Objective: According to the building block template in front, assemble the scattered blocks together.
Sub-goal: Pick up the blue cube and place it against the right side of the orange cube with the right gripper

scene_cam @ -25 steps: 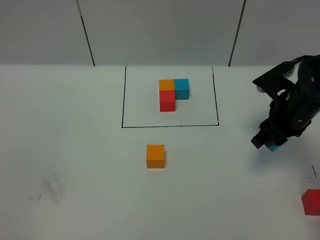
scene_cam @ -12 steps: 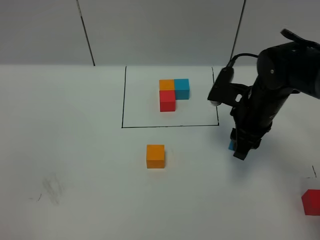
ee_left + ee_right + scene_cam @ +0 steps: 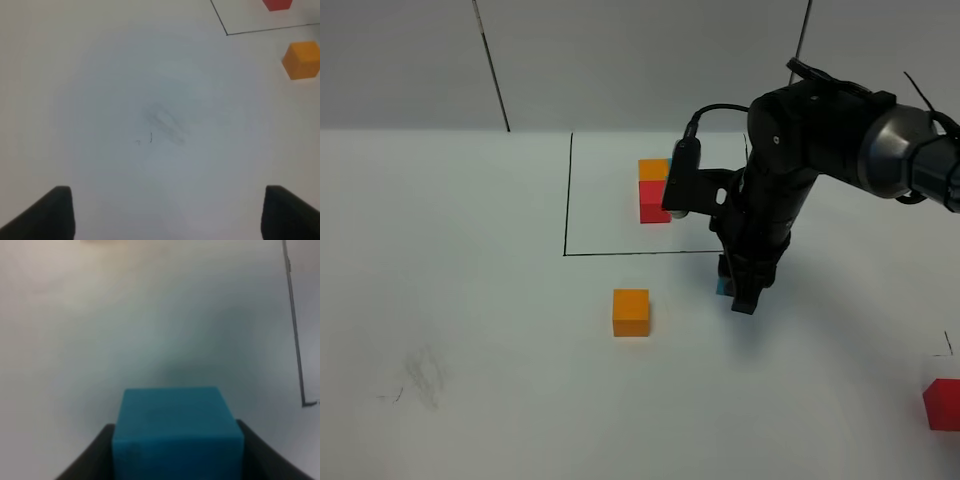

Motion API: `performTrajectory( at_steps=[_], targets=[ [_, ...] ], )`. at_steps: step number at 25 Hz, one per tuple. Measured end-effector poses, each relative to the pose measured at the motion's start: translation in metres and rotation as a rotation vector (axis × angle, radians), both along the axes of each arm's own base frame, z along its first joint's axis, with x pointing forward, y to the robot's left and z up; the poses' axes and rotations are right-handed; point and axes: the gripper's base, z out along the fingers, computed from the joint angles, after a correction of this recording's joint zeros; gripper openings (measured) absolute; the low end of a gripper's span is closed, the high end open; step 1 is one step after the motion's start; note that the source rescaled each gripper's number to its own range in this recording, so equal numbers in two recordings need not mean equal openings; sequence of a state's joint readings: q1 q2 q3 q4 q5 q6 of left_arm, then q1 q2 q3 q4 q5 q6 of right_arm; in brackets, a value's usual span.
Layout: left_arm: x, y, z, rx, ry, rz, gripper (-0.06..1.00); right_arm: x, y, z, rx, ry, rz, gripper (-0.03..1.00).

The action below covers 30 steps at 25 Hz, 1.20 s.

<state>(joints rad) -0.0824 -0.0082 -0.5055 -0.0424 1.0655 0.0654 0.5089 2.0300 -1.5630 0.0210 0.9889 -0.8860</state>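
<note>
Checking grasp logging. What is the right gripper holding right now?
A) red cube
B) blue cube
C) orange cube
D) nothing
B: the right wrist view shows the blue cube clamped between the fingers of the right gripper, while the unframed orange cube and the unframed red cube lie apart from it in the exterior view.

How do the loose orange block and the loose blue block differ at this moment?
The orange block sits free on the table, untouched; the blue block is clamped by the right gripper. The orange block shows fully from above; the blue block is mostly hidden behind that gripper. Both are plain cubes outside the drawn rectangle.
</note>
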Motion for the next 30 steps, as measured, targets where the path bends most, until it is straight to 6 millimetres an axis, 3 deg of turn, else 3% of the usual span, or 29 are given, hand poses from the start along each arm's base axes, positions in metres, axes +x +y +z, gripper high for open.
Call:
performTrajectory(
  at_steps=[13, 30],
  targets=[
    [0.000, 0.000, 0.000, 0.000, 0.000, 0.000, 0.98, -0.002, 0.033, -0.011, 0.012, 0.012, 0.113, 0.26],
    [0.000, 0.000, 0.000, 0.000, 0.000, 0.000, 0.98, -0.005, 0.054, -0.026, 0.036, -0.018, 0.190, 0.26]
  ],
)
